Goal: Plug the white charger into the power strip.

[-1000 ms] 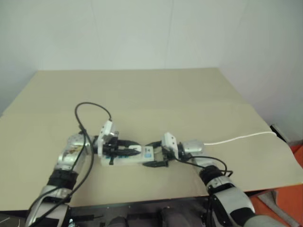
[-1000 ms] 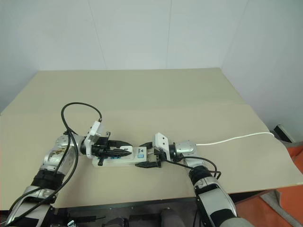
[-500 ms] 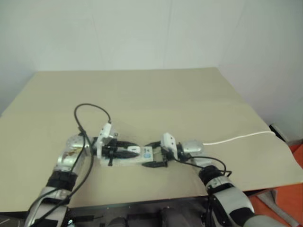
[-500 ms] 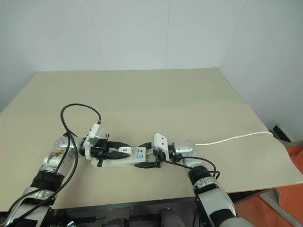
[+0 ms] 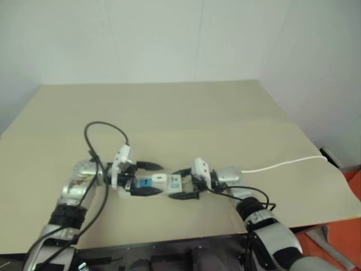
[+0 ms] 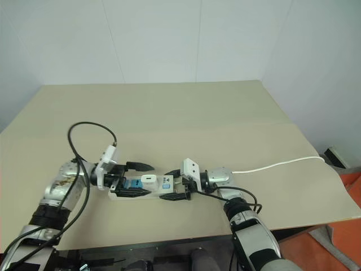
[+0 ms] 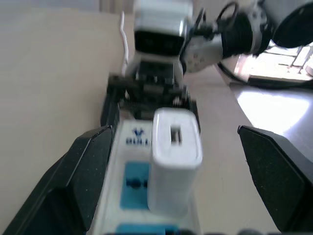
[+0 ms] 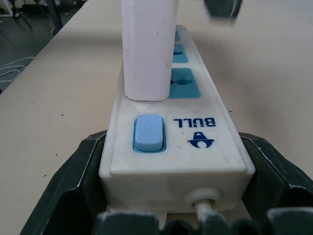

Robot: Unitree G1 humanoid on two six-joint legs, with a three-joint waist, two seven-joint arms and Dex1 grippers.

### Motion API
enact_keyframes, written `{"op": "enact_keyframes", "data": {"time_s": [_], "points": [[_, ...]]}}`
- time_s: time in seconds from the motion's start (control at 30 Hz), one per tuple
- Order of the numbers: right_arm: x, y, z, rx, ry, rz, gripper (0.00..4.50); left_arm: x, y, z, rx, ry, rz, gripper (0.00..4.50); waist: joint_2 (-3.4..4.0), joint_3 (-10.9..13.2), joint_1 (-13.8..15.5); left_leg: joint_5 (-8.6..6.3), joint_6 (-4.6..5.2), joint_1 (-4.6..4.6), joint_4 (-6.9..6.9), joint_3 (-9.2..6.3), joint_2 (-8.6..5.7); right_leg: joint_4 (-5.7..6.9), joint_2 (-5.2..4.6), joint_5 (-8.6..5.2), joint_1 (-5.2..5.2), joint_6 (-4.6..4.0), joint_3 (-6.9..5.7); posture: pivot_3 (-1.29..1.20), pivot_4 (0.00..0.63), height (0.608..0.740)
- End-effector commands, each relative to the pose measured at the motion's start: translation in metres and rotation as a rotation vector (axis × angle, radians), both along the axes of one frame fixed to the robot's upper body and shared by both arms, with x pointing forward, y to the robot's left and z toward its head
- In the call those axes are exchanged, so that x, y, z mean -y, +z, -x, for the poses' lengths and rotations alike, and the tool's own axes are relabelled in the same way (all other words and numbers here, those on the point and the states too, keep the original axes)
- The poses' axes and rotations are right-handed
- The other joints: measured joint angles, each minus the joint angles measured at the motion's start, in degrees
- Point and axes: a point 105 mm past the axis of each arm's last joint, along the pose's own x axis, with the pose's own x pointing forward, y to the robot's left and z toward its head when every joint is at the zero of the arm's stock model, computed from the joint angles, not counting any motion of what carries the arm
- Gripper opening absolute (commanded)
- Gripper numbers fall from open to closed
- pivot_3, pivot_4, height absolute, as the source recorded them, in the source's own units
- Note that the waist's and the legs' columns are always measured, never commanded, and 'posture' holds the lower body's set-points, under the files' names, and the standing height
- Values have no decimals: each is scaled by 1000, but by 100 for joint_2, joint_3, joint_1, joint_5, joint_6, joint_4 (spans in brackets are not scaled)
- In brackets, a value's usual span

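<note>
The power strip (image 6: 164, 183) lies near the table's front edge, its blue sockets facing up. The white charger (image 6: 148, 179) stands upright in a socket next to the blue switch (image 8: 148, 132). My left gripper (image 6: 142, 180) is open, one black finger (image 6: 140, 166) on each side of the charger and well clear of it. In the left wrist view the charger (image 7: 175, 166) stands free between those fingers (image 7: 90, 161). My right gripper (image 6: 177, 189) is shut on the strip's cord end, its fingers (image 8: 80, 171) pressed against both long sides of the strip (image 8: 181, 147).
The strip's thin white cord (image 6: 276, 166) runs right towards the table's edge. A black cable (image 6: 90, 132) loops above my left forearm. The tan table (image 6: 186, 113) stretches back to a white wall. An orange thing (image 6: 352, 186) sits beyond the right edge.
My left gripper has opened and let go of the charger, drawing back a little to the left. The charger stays standing in the strip. The right gripper has not moved.
</note>
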Motion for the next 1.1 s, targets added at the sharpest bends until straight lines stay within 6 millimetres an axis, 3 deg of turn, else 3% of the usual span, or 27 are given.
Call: {"op": "enact_keyframes", "data": {"time_s": [0.03,0.1,0.13,0.2,0.4,0.67,0.93,1.1], "points": [[0,-12,7,-45,21,19,3408,-18,35,11,94,-21,-12,4471,1,0,-5,0,0,2,-3,0,0,-1,0,0,-1,0,0,0,150,740],[0,-12,7,-50,21,20,3408,-27,43,15,111,-12,-30,4471,1,1,3,0,0,3,-7,0,-1,-4,0,-1,0,-1,0,0,150,740],[1,-12,8,-56,27,23,4152,-32,46,17,117,-3,-38,4500,1,1,9,0,0,3,-7,0,-1,-6,0,-1,0,-1,0,0,150,740],[3,-12,8,-62,32,26,4447,-42,51,20,126,16,-55,4500,2,1,16,0,0,1,-6,1,-2,-9,-3,-1,1,-1,-1,0,150,740],[10,-7,6,-31,27,33,4447,-54,53,25,141,70,-65,4500,4,3,38,0,0,-5,-8,1,-1,-11,-4,-4,-6,-6,-3,0,150,740],[32,20,0,69,-11,-3,4447,-56,46,31,140,114,-47,4500,8,8,177,0,0,-17,-7,3,-2,-12,-8,-4,-17,-6,-4,0,150,740],[66,41,1,130,-83,-1,4447,-65,43,37,128,171,-42,4500,14,14,178,0,0,-32,-6,5,-1,-11,-9,-4,-33,-7,-5,0,150,740],[99,52,1,154,-165,21,4447,-81,45,47,116,239,-60,4500,16,15,174,0,0,-37,-7,12,-2,-8,-10,-5,-44,-7,1,0,150,740]]}}
